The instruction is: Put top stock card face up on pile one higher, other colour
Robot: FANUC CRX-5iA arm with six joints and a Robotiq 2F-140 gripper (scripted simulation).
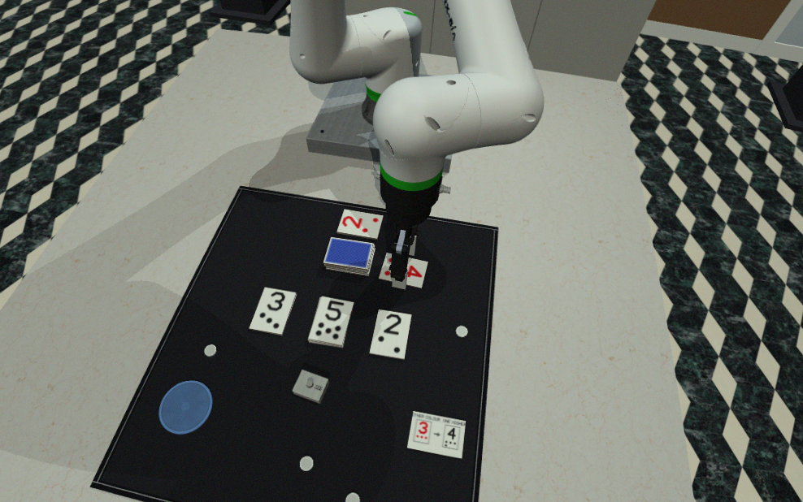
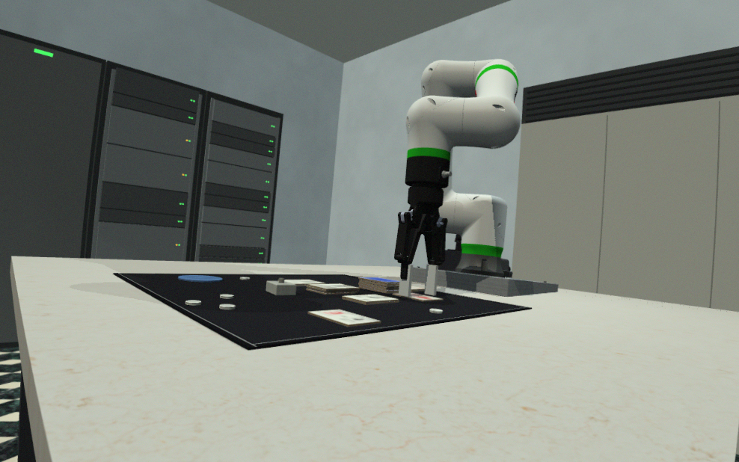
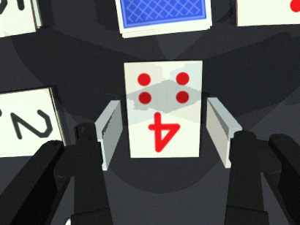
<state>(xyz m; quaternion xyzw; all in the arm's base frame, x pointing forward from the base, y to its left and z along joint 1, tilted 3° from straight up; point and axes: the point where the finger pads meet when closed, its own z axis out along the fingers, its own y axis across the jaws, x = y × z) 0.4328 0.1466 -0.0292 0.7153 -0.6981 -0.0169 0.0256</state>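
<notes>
My black two-finger gripper (image 3: 164,130) stands half open with nothing between its pads, which flank a thin white face-up card with a red 4 and four red pips (image 3: 164,109) lying flat on the black card cloth (image 1: 177,331). From the wrist view the pale finger pads sit just beside the card's long edges; whether they touch it I cannot tell. This card lies beside the blue-backed face-down stock (image 1: 349,255), and I judge it to be the turned-over top card, not yet on any pile. The one pile that suits a red 4 is the white card with a black 5 (image 1: 332,320), between the white card with a black 3 (image 1: 272,309) and the white card with a black 2 (image 1: 391,333); the white card with a red 2 (image 1: 359,224) behind the stock I take for the waste. The red 4 should be very light, thin and somewhat bendy, with a slick face, so I expect a pinch across its width to bow it or let it slide unless I press gently. I would take it by the two long edges near the middle, fingertips right down at the cloth, and lift slowly so it does not flutter or tip toward the stock.
</notes>
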